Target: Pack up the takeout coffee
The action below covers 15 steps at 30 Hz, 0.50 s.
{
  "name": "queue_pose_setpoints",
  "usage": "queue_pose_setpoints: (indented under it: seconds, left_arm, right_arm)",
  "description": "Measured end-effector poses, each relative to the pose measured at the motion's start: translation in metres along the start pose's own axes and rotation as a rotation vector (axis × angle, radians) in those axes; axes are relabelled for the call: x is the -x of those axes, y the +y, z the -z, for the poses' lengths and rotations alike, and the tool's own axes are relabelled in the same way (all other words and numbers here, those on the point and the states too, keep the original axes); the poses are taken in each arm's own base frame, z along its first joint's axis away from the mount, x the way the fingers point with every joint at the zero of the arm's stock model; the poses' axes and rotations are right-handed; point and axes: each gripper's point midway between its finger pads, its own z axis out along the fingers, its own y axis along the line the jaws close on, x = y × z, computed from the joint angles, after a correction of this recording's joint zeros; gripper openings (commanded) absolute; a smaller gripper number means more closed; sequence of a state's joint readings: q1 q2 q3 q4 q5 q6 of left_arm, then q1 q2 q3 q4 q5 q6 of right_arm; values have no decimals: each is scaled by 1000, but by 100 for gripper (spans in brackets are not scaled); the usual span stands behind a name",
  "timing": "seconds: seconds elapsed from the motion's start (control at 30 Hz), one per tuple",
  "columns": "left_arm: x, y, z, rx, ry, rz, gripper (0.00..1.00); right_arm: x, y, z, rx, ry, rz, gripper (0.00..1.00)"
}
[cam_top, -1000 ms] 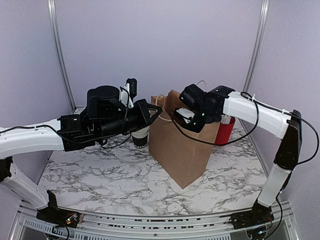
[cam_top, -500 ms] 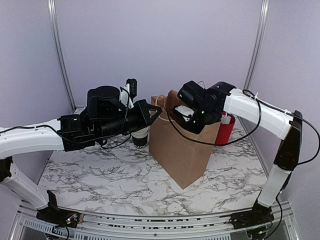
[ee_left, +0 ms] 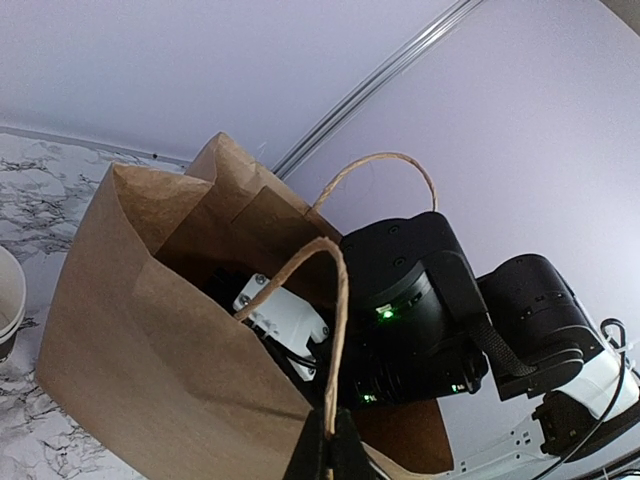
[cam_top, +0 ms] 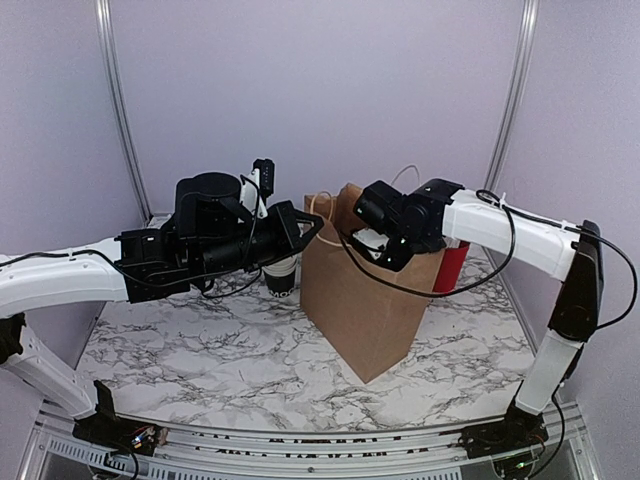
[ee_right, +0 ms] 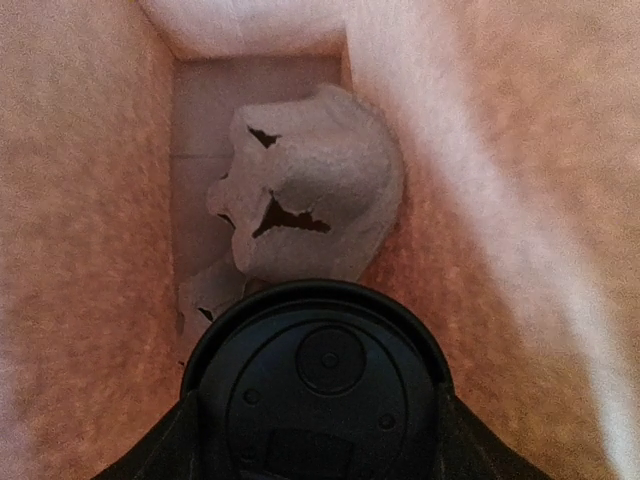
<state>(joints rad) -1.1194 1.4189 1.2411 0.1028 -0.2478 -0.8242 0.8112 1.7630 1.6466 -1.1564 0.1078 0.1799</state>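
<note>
A brown paper bag (cam_top: 365, 300) stands upright mid-table. My left gripper (cam_top: 316, 226) is shut on its near twine handle (ee_left: 340, 300), pinching it at the fingertips (ee_left: 330, 445) and holding the mouth open. My right gripper (cam_top: 380, 243) reaches down into the bag's mouth. In the right wrist view the takeout coffee shows as a round black lid (ee_right: 325, 385), with my right gripper (ee_right: 320, 430) closed around it, one dark finger on each side. The cup's body is hidden under the lid. It hangs above a pulp cup carrier (ee_right: 310, 200) on the bag's floor.
A lidless black cup with a white rim (cam_top: 282, 275) stands behind my left gripper, left of the bag. A red cylinder (cam_top: 452, 265) stands behind the bag's right side. The bag's brown inner walls (ee_right: 80, 200) close in on the lid on both sides.
My right gripper has shifted a little left and further into the bag's mouth with the coffee. The bag's far handle now stands up higher. The left arm has not moved.
</note>
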Motion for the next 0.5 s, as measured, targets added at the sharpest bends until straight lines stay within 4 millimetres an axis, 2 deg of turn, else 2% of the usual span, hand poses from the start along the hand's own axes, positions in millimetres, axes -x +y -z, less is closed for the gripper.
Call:
queue_pose_setpoints:
  seconds: [0.17,0.5]
  left_arm:
    - [-1,1,0,3,2,-3,0]
    - [-1,1,0,3,3,-3,0]
  right_arm:
    - [-11,1,-14,3,32,1,46]
    - [-12,2,-15,5,33,-1,46]
